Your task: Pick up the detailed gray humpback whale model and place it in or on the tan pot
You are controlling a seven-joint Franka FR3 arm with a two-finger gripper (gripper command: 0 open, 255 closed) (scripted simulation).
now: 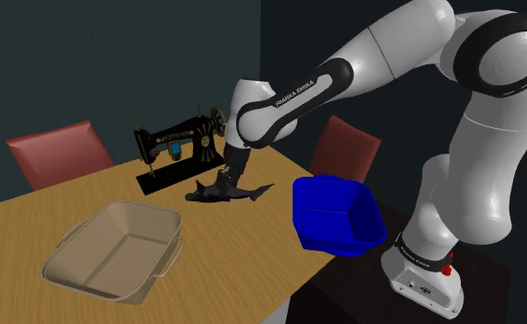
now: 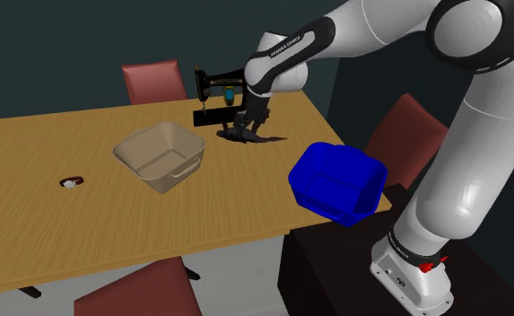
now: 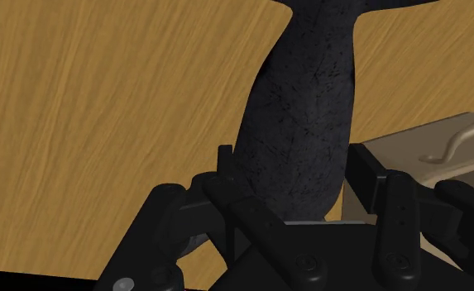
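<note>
Charcoal-gray, speckled humpback whale model (image 1: 223,190) is down low at the light wooden table (image 1: 31,221). It's right in front of the black old-style sewing machine (image 1: 174,147) and close beside the tan rectangular pot with loop handles (image 1: 123,253). The all-black two-finger gripper (image 1: 231,178) is down on it. In the wrist view the fingers (image 3: 367,174) look pressed onto both flanks of the thick body, so I'd call it pinching the whale, not hanging open. Can't tell whether the belly is off the wood or resting on it.

Handling-wise, my guess is rigid and fairly light. The body is rounded and tapers though, so it could squirt out or pivot if the squeeze sat too near the thin tail. The fat mid-body, where the claw sits now, looks like the sane spot. Flippers and flukes look skinny and snappable, so I wouldn't grab those.

The pot is wide and shallow with a big opening, so the drop shouldn't need much precision. A bright blue bin (image 1: 339,216) sits at the table's edge nearer the stand, so don't mix those two up.
</note>
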